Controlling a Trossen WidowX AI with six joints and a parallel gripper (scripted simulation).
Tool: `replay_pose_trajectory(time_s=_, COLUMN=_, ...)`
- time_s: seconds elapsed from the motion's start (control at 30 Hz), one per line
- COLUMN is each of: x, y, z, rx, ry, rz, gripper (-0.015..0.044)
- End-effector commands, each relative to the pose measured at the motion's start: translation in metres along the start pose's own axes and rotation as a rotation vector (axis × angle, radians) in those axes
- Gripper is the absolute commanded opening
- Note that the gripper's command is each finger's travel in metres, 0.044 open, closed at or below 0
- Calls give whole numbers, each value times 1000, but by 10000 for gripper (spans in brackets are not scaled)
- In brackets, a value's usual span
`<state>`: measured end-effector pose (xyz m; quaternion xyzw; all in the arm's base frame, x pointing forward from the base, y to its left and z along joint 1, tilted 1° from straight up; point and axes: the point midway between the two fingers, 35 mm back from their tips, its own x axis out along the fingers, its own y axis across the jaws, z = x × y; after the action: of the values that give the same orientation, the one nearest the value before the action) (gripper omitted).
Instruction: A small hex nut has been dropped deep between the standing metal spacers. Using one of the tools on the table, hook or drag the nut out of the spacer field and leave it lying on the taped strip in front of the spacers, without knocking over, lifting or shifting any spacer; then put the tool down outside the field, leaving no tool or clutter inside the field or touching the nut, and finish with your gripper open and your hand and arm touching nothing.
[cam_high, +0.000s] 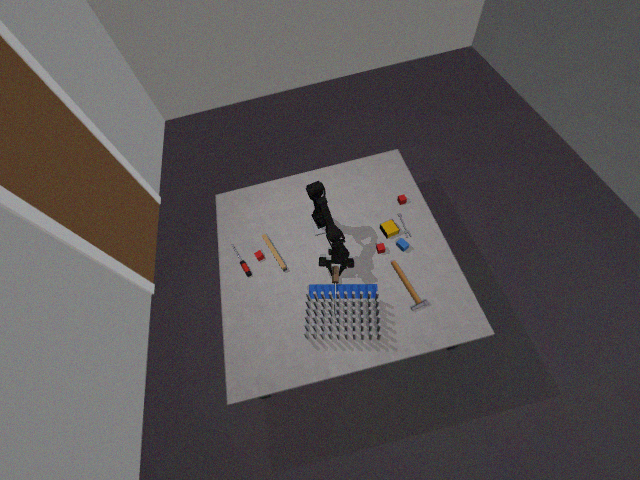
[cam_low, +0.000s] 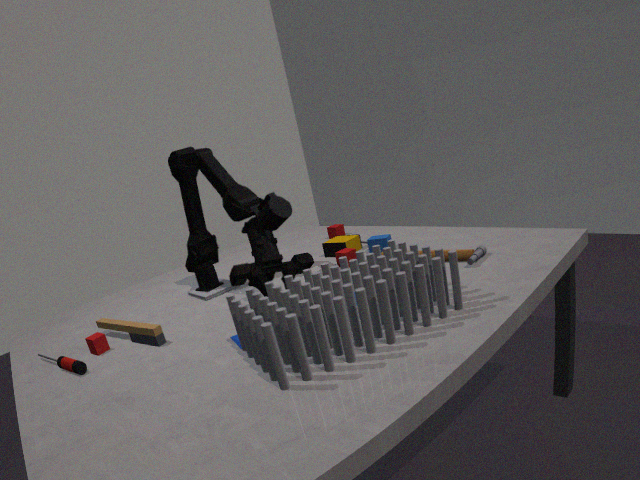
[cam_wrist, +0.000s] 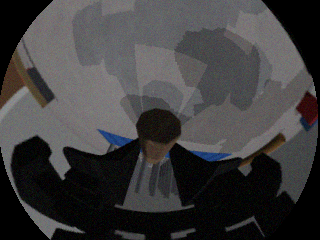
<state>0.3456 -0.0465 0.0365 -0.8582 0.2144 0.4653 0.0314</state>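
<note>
My gripper (cam_high: 335, 269) (cam_wrist: 155, 142) is shut on the brown handle (cam_high: 335, 276) (cam_wrist: 159, 131) of a thin-rod tool, just behind the blue taped strip (cam_high: 361, 290) (cam_low: 236, 341) (cam_wrist: 210, 156). The tool's thin pale rod (cam_high: 334, 296) runs from the handle across the strip and in among the upright grey metal spacers (cam_high: 378, 336) (cam_low: 275, 356). The rod's far end is lost between the spacers. The spacers stand in rows, none seen fallen. The hex nut cannot be made out in any view.
A screwdriver (cam_high: 245, 268) (cam_low: 69, 364), a red cube (cam_high: 259, 255) (cam_low: 97, 343) and a wooden-handled tool (cam_high: 273, 252) (cam_low: 129, 326) lie on one side. A hammer (cam_high: 405, 281) (cam_low: 457, 255), yellow block (cam_high: 389, 228) (cam_low: 343, 242), blue block (cam_high: 402, 244) (cam_low: 379, 242), wrench (cam_high: 404, 225) and two red cubes lie on the other.
</note>
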Motion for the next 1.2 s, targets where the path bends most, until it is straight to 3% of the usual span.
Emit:
replay_pose_trajectory(time_s=0.0, x=-2, y=0, z=2, rx=4, ry=2, rz=2, gripper=0)
replay_pose_trajectory(time_s=1.17, x=-16, y=0, z=24, rx=4, ry=0, rz=1, gripper=0)
